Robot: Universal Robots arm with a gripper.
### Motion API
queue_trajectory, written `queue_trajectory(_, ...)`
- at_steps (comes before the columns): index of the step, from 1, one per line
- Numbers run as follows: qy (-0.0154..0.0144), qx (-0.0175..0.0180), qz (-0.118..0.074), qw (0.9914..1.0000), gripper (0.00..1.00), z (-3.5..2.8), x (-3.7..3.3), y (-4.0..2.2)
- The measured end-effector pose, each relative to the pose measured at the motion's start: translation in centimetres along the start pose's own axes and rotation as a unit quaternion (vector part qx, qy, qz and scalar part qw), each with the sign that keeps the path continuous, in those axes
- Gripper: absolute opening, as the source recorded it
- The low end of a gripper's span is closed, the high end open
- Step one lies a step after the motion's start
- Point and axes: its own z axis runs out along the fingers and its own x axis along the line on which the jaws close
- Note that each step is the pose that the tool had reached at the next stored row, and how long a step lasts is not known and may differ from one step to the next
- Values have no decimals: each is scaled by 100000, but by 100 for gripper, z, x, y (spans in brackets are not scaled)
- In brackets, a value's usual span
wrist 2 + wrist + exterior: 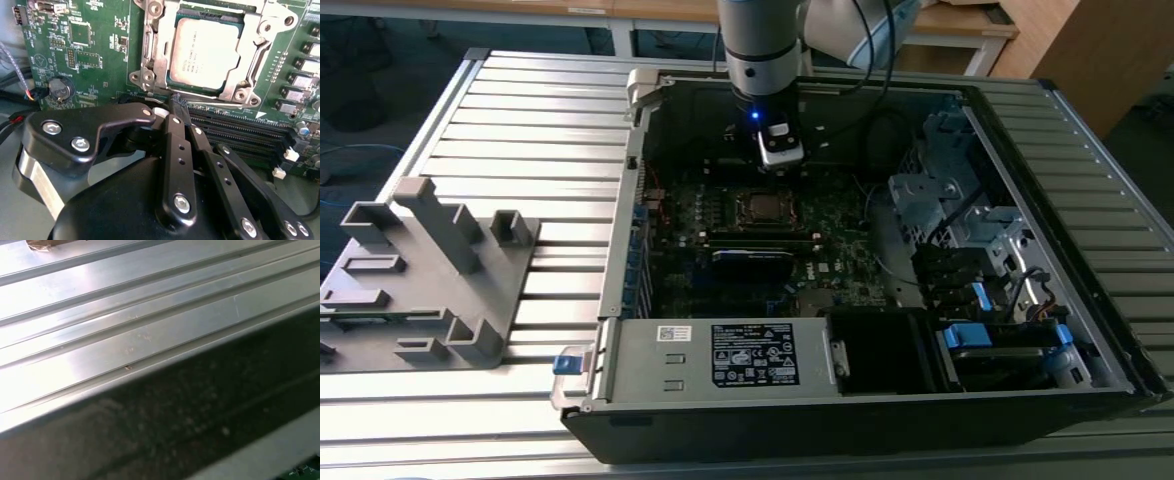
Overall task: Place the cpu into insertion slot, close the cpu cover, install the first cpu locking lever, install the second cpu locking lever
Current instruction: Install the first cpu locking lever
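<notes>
Hanging over the open computer case (pixel 854 330) on the ribbed tabletop (pixel 520 130), the arm (pixel 761 50) points its gripper (pixel 178 102) down at the motherboard (pixel 95 50). In the second wrist view the black fingers (pixel 175 150) run together to a narrow tip and look clenched, with nothing seen between them. The tip sits at the socket's near edge, touching or almost touching the board there; which of the two cannot be told. Just beyond the jaws lies the cpu (pixel 202 55), seated flat in its slot with its grey top bare. The cpu cover (pixel 240 85) frames it, lying down around the chip. Memory slots (pixel 250 135) run beside the jaws. Grey plastic fixtures (pixel 427 270) stand on the tabletop, well apart from the jaws.
</notes>
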Motion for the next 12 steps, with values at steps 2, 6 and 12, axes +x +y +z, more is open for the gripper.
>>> queue_trajectory(2,-26,-21,8,100000,11,-5,3,0)
queue_trajectory(6,-39,1,33,100000,11,4,17,5)
queue_trajectory(12,-46,6,97,100000,11,16,33,38)
